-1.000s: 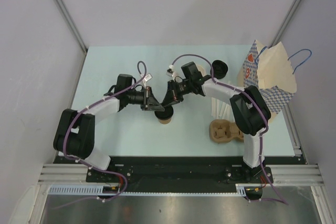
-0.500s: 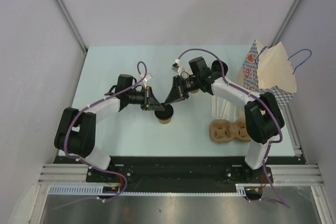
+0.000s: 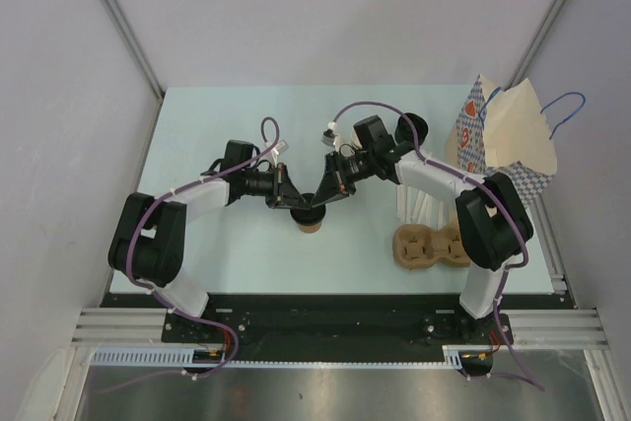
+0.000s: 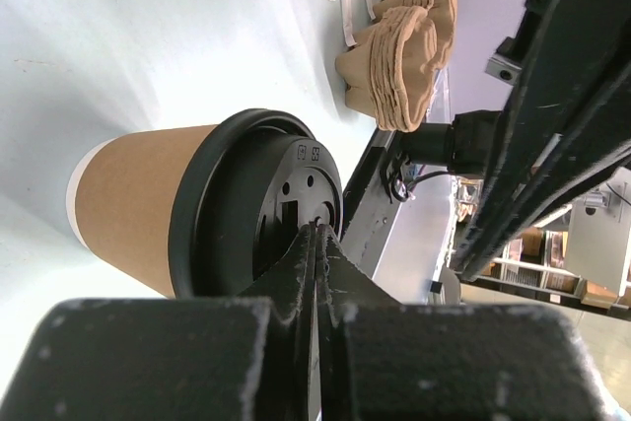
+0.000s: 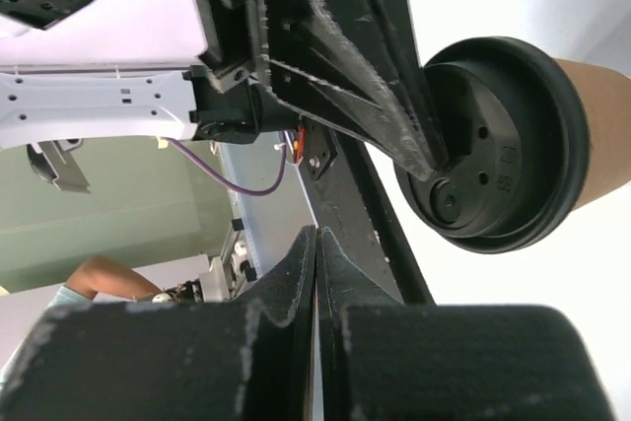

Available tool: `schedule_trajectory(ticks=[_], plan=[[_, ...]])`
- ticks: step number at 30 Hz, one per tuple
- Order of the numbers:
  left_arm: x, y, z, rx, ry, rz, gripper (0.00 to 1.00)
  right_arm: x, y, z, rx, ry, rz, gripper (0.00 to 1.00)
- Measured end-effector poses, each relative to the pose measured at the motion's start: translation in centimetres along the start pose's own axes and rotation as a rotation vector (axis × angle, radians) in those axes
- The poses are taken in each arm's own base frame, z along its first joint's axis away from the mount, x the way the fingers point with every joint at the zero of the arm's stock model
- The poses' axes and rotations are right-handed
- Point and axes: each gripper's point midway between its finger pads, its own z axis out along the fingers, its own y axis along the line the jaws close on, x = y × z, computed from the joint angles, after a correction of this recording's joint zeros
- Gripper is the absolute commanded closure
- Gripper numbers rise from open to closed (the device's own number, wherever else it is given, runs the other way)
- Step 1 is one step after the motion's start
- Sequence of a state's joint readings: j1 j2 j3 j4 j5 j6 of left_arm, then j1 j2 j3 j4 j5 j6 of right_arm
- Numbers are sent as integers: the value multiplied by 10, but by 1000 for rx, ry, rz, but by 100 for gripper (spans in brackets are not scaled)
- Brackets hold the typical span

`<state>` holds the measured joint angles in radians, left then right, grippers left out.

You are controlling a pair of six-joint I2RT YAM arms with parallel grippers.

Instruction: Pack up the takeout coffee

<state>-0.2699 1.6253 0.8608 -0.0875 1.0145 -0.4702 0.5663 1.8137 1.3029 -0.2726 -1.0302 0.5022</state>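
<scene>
The takeout coffee (image 3: 312, 224), a tan paper cup with a black lid, stands upright at the table's middle. My left gripper (image 3: 299, 204) is shut and empty, and its tips rest on the lid's top from the left. In the left wrist view the closed tips (image 4: 317, 231) touch the lid's centre, with the cup (image 4: 128, 209) behind. My right gripper (image 3: 319, 199) is shut and empty. It hovers just right of the lid and does not touch it. In the right wrist view its tips (image 5: 315, 234) sit beside the cup (image 5: 498, 145).
A stack of moulded pulp cup carriers (image 3: 429, 246) lies at the right front, also in the left wrist view (image 4: 404, 56). White packets (image 3: 414, 206) lie behind the carriers. An open paper bag (image 3: 513, 140) stands at the far right, with black lids (image 3: 412, 128) beside it.
The right arm has drawn back and then raised its shut gripper beside the lid. The left gripper has edged right onto the lid. The cup has not moved.
</scene>
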Motion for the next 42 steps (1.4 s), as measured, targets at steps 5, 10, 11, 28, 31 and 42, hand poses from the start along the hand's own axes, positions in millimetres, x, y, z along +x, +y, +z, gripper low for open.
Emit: schedule_trajectory(ticks=[5, 10, 11, 28, 31, 42], plan=[[0, 0, 0, -1, 0, -1, 100, 9, -26, 11, 31, 29, 17, 100], [0, 1, 1, -2, 5, -7, 100, 30, -51, 20, 5, 113, 117, 100], [-1, 1, 1, -2, 6, -7, 100, 32, -59, 20, 27, 115, 126, 100], [-2, 2, 1, -8, 11, -2, 100, 17, -20, -8, 56, 0, -18, 100], [-2, 2, 1, -8, 11, -2, 100, 10, -5, -13, 30, -27, -60, 100], [-2, 2, 1, -8, 12, 4, 100, 22, -62, 13, 148, 23, 18, 100]])
